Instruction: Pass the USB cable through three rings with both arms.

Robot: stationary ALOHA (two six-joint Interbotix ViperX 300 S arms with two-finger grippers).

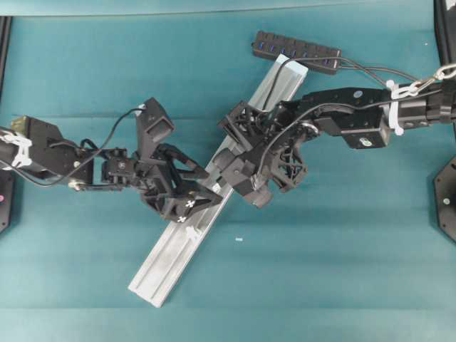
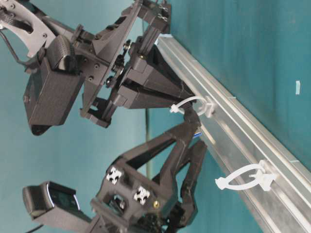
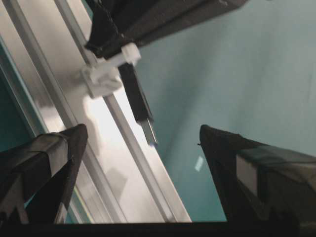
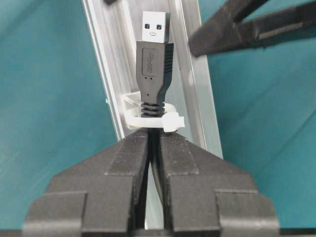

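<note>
The USB cable's black plug [image 4: 155, 54] with its metal tip pokes through a white ring [image 4: 148, 120] on the silver rail [image 4: 116, 59]. My right gripper [image 4: 155, 138] is shut on the cable just behind that ring. In the left wrist view the plug [image 3: 137, 98] hangs out of the ring [image 3: 106, 74], and my left gripper [image 3: 141, 131] is open, its fingers either side of the plug tip without touching it. The table-level view shows the threaded ring [image 2: 194, 104], an empty ring [image 2: 248, 177] further along, and the left gripper [image 2: 194, 133].
The rail [image 1: 171, 249] lies diagonally on the teal table. A black multi-port hub [image 1: 296, 50] sits at its far end. Both arms meet over the rail's middle. A small white scrap [image 1: 239, 240] lies on the table to the right of the rail.
</note>
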